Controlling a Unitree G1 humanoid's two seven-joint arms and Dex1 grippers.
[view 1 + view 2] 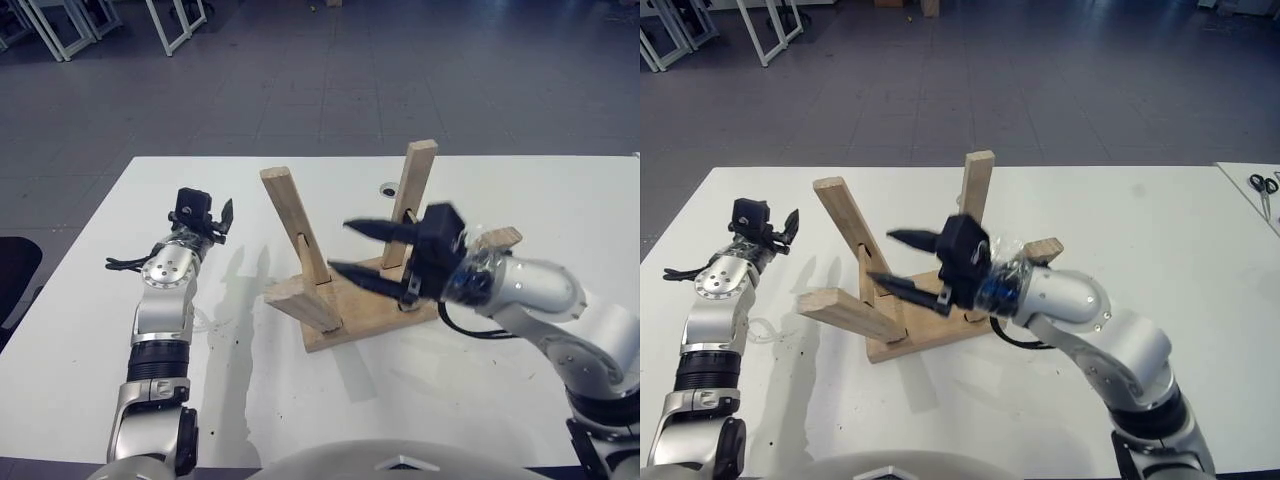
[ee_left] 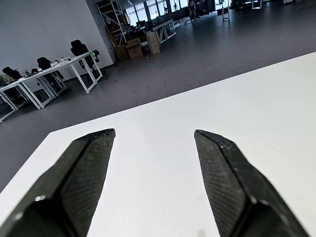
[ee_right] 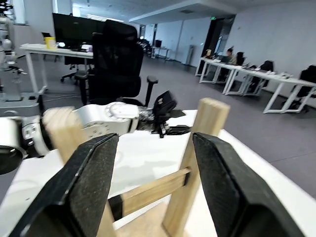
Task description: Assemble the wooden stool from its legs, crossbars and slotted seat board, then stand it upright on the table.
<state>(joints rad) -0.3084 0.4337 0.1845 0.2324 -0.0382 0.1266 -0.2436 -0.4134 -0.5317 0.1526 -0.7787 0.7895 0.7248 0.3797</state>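
The partly built wooden stool lies upside down mid-table, its seat board (image 1: 372, 315) flat on the white table (image 1: 90, 310). One leg (image 1: 296, 228) leans up at the left and another (image 1: 417, 192) stands at the back. A third piece (image 1: 300, 304) juts out low toward the front left. My right gripper (image 1: 338, 246) hovers open high above the board, between the legs. In the right wrist view its fingertips (image 3: 111, 143) frame a leg (image 3: 200, 168) and a crossbar (image 3: 153, 190). My left gripper (image 1: 203, 222) moves open over bare tabletop, well left of the stool, holding nothing.
A small round hole (image 1: 388, 188) marks the tabletop behind the stool. Scissors (image 1: 1264, 184) lie on a neighbouring table at the far right. A black chair (image 1: 14, 272) stands off the table's left edge. Grey floor lies beyond the far edge.
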